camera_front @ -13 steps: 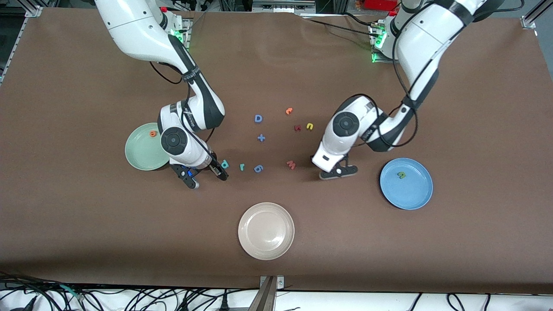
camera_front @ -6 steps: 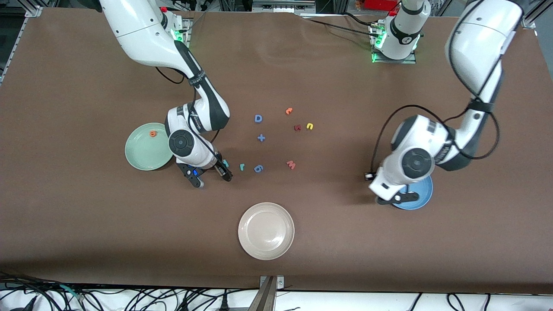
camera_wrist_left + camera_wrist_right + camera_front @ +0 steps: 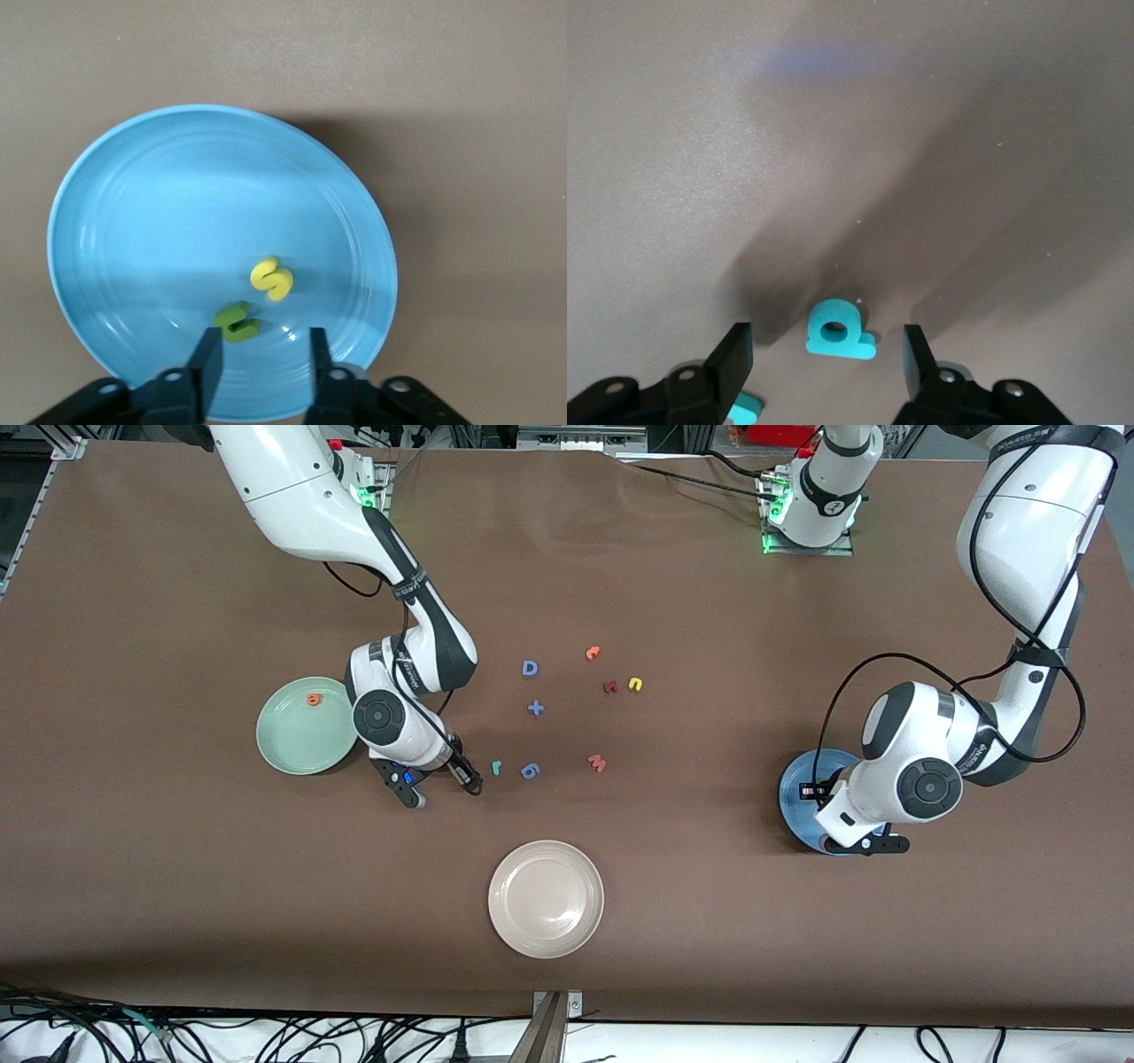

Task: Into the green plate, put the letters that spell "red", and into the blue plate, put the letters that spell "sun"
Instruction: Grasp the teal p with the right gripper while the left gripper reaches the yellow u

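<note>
A: So, the right gripper (image 3: 824, 354) is low over the brown table (image 3: 709, 957), just beside the round pale mint-green plate (image 3: 297, 740) toward the right arm's end. Its black fingers (image 3: 731, 359) stand apart with nothing held. The small teal foam letter "d" (image 3: 837, 329) lies flat on the table between them, touching neither.

B: And the left gripper?

A: The left gripper (image 3: 261, 354) hangs over the round mid-blue plate (image 3: 133, 221), toward the left arm's end. Its fingers are parted and empty. In the plate, close to the fingertips, lie a small yellow foam "s" (image 3: 272, 278) and a dark green foam "u" or "n" shape (image 3: 236, 321), near each other but apart.

B: Any readable writing?

A: Only the foam letters themselves. A tiny orange foam letter "e" (image 3: 313, 700) sits in the green plate. On the table, a slim teal-green "r" (image 3: 496, 767) lies beside the right gripper, then a blue "6" shape (image 3: 530, 771) and a pink "w" or "m" shape (image 3: 597, 762). Farther from the front camera are a blue plus sign (image 3: 535, 708), a blue capital "D" (image 3: 530, 668), an orange hooked letter (image 3: 593, 653), a dark red letter (image 3: 609, 687) and a yellow "u" or "n" shape (image 3: 634, 684). A round beige-white plate (image 3: 545, 939) sits nearest the front camera.
</note>
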Robot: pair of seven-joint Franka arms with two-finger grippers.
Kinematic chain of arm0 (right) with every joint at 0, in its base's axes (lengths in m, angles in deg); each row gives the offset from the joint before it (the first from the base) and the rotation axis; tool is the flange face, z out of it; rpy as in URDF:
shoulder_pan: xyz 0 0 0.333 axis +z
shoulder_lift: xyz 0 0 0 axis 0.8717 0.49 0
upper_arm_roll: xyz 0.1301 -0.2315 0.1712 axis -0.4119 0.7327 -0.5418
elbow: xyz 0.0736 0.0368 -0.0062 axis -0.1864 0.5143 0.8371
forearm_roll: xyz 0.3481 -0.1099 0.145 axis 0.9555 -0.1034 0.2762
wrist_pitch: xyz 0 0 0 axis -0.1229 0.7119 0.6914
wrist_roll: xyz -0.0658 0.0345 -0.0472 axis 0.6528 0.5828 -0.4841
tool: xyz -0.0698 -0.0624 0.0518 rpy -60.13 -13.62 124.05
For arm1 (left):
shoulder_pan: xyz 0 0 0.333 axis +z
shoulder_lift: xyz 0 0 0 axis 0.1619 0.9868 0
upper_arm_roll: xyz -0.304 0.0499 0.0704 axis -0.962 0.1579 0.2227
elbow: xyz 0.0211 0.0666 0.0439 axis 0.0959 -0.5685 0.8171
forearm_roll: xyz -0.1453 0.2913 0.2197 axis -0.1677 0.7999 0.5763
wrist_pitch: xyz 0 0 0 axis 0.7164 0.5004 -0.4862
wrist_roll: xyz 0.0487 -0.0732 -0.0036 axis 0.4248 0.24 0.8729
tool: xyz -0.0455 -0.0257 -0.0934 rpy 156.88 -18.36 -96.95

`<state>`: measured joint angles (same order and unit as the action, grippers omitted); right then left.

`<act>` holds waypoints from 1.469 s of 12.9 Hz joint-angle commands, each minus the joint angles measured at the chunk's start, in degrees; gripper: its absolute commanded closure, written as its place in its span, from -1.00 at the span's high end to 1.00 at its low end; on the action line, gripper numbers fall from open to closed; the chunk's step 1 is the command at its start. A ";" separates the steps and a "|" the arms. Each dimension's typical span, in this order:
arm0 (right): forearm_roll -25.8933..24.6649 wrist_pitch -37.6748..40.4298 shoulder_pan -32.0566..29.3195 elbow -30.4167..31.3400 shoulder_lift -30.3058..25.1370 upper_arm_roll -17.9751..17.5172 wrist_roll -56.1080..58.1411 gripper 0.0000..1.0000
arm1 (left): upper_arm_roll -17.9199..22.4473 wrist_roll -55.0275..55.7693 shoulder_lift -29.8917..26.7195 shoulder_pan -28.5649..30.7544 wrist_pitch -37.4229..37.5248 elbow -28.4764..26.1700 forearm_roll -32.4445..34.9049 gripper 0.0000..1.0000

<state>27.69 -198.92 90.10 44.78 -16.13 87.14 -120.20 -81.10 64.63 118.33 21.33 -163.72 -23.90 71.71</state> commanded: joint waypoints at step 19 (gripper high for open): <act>0.42 20.09 -2.99 -4.08 -6.95 5.00 13.67 -0.82 | -12.14 28.49 -9.38 -12.36 -27.06 -29.84 5.33 1.00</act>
<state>27.69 -184.10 87.99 40.17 -19.82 90.29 -111.67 -93.25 89.79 111.82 9.36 -188.35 -49.96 74.31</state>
